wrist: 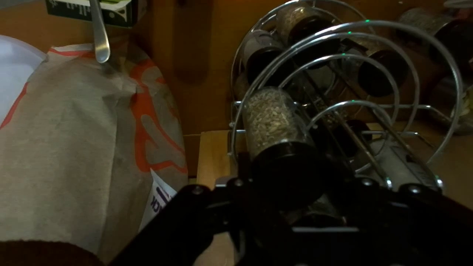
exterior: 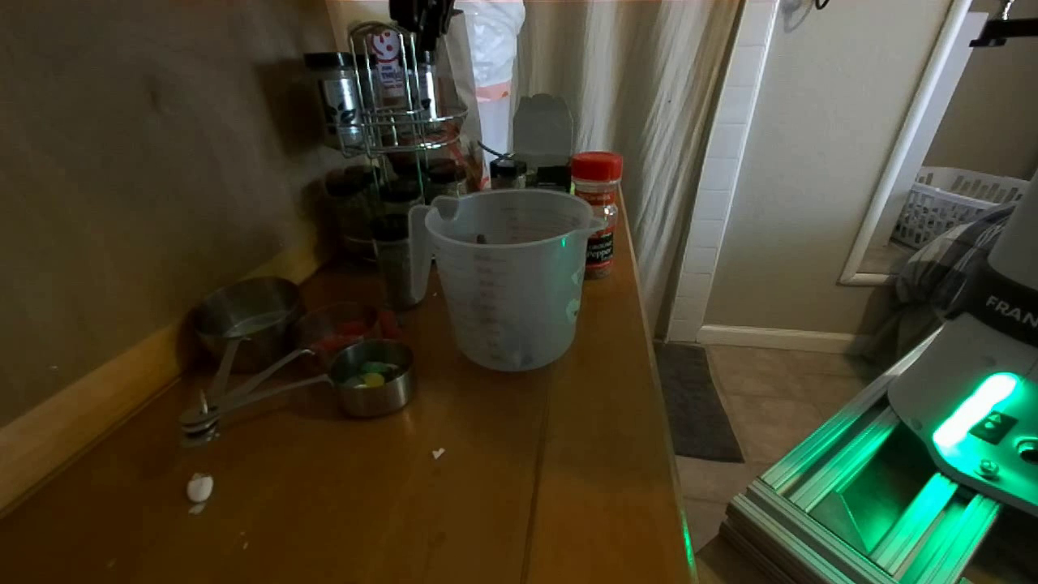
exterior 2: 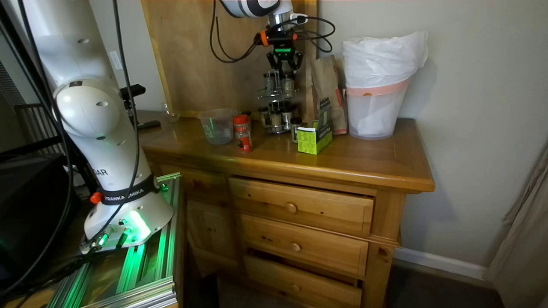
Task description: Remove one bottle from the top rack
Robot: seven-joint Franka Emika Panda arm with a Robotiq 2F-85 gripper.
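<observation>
Gripper (wrist: 292, 173) at lid of spice jar (wrist: 273, 120), top rack (exterior: 405, 148)

Gripper points straight down over the rack, seen in both ext. views. In the wrist view its fingers (wrist: 244, 170) stand either side of the jar's black lid. V. dark around there, so can't tell if they're squeezing the lid or just around it w/ some slack.

Jar itself: clear glass, pale brown flakes inside, in the top rack on the side nearest the paper bag (exterior 2: 329, 90). Same tier also has another black-lidded jar (exterior: 336, 105) by the wood panel (exterior 2: 192, 55). Lower tier (exterior 2: 278, 130) holds more jars (exterior 2: 275, 119) w/ dark lids, some partly hidden.

Rest of the counter (exterior: 600, 487): measuring jug (exterior: 515, 284), cloudy plastic, handle toward the jars; red-capped pepper shaker (exterior: 598, 219) just beside it, can't tell if touching. Measuring cups (exterior: 377, 395), metal ones & a red one, handles meeting at one spot; green + yellow bits (exterior: 371, 378) in the nearest. Small white lump (exterior: 199, 487) nr the handles.

In an ext. view, bright green box (exterior 2: 314, 139) stands nr the front edge, btwn shaker & bin (exterior 2: 374, 109); bin has a white liner (exterior 2: 381, 60). Bag's upright btwn rack & bin. Arm (exterior 2: 85, 115): green light on its base.
</observation>
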